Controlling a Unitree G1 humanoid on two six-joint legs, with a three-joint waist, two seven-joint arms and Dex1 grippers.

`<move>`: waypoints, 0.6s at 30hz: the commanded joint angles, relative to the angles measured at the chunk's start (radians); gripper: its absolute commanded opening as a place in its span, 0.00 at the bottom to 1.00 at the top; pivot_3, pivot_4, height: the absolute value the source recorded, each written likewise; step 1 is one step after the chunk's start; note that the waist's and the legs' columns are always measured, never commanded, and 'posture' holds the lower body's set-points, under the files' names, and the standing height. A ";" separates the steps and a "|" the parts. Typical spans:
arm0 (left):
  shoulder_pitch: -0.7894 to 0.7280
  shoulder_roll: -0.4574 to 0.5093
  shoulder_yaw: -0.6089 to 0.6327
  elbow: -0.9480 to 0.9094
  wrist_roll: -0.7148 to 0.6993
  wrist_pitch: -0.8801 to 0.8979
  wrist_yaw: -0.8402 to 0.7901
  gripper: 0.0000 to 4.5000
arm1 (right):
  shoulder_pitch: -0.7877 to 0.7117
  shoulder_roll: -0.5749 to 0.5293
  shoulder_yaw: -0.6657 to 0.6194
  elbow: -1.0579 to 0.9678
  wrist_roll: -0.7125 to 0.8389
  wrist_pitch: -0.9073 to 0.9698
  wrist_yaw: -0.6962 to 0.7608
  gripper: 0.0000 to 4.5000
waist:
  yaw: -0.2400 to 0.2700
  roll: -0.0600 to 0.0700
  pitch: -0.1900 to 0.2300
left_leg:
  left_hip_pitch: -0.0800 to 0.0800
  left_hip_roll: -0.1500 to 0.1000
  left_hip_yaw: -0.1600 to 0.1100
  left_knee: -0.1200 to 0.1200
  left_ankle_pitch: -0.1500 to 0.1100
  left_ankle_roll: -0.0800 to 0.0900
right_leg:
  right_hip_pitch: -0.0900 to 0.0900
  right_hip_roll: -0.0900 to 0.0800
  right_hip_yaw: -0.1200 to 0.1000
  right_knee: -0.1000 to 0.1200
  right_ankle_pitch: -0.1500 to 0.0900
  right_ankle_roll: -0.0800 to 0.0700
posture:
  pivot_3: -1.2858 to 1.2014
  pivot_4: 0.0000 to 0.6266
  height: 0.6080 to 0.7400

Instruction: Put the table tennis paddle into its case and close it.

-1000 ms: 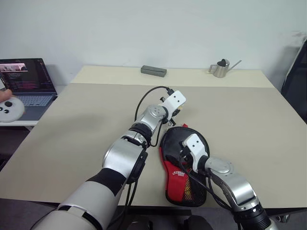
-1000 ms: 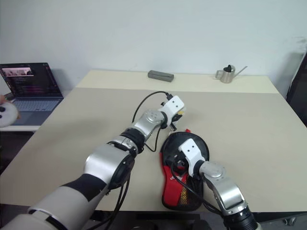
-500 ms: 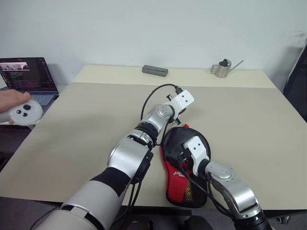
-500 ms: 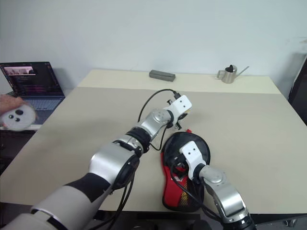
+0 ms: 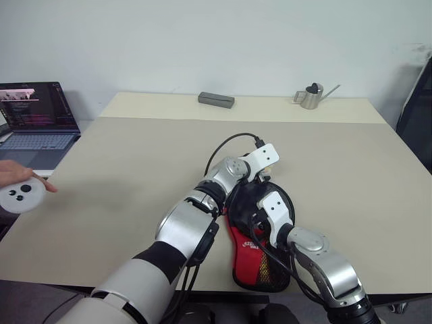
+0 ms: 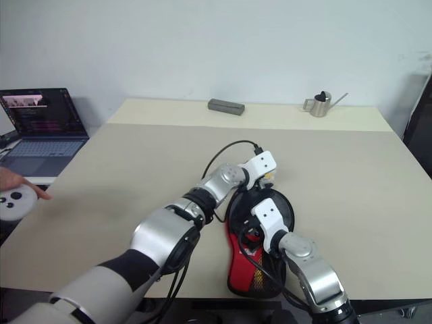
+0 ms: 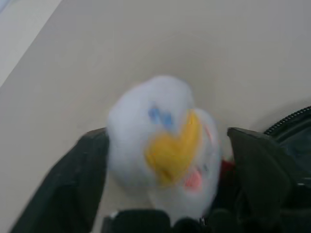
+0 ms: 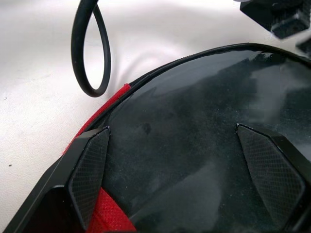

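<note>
The case [image 5: 259, 262] lies with its cover down on the table's near side, with a red panel and a mesh pocket at its near end. Inside its zipper rim I see the case's black cover [image 8: 194, 121]; the paddle is hidden. My right gripper [image 8: 180, 174] hovers open just over that black cover, also seen at the case's middle [image 5: 260, 225]. At the far rim of the case, my left gripper [image 5: 264, 177] is open, its two fingers standing on either side of the white-yellow plush charm [image 7: 165, 145].
A small metal watering can [image 5: 310, 96] and a grey box [image 5: 216, 100] stand at the table's far edge. Off the table's left side, beside an open laptop [image 5: 37, 115], a person's hand holds a white controller [image 5: 20, 196]. My left arm's black cable [image 8: 90, 48] loops beside the case.
My left gripper has swung right and down to the case's far rim. The person's hand with the white controller has dropped lower at the left edge. The right arm stayed put.
</note>
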 commanded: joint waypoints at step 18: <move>-0.038 0.285 0.286 -0.081 -0.297 -0.008 -0.301 0.99 | -0.075 -0.078 -0.045 0.314 0.019 0.063 0.085 1.00 | -0.022 0.000 -0.001 | 0.002 0.001 0.000 0.001 0.001 -0.001 | 0.000 0.002 0.000 0.002 0.000 0.000 | 0.52 0.24 1.00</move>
